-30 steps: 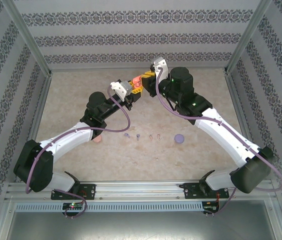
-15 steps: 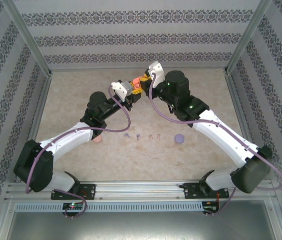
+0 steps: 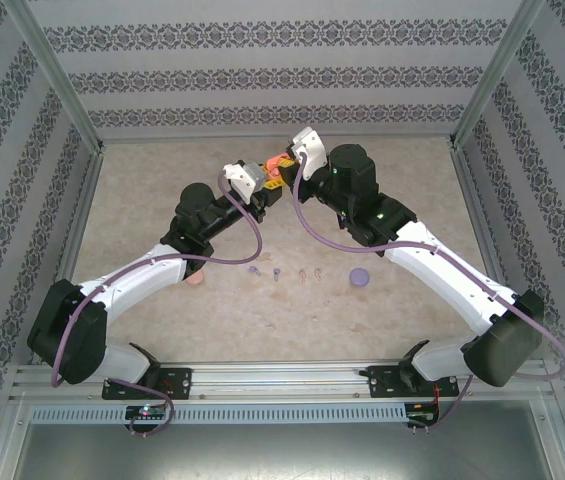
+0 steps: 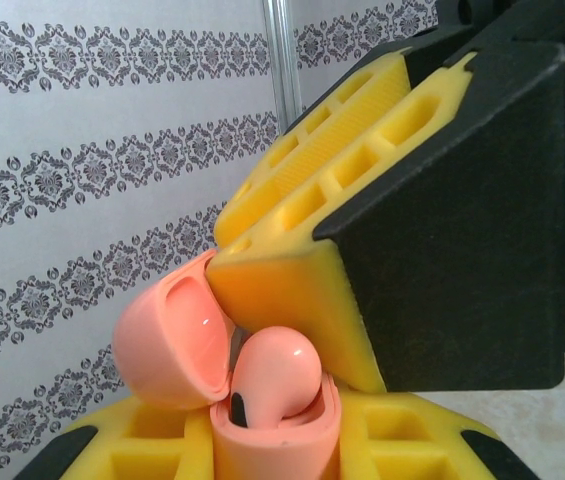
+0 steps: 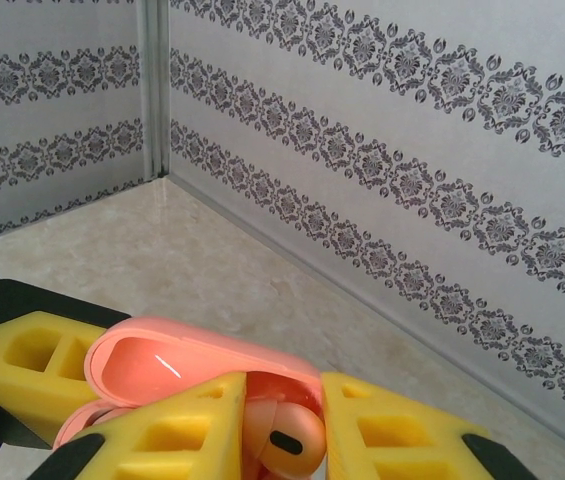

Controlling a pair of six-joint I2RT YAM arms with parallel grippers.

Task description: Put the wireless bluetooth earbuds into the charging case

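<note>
Inspection, top view: the left gripper (image 3: 268,180) and right gripper (image 3: 288,166) meet at the far middle of the table (image 3: 142,180), with the pink case (image 3: 274,160) between them. Loose earbuds (image 3: 275,271) lie in a row nearer the arm bases, a purple case (image 3: 359,277) just to their right.

Left wrist view: the left gripper clamps the pink case by its base. The lid (image 4: 167,340) is hinged open, and a pink earbud (image 4: 272,370) sits in the case.

Right wrist view: the right gripper's yellow pads pinch the pink earbud beside the open lid.
</note>
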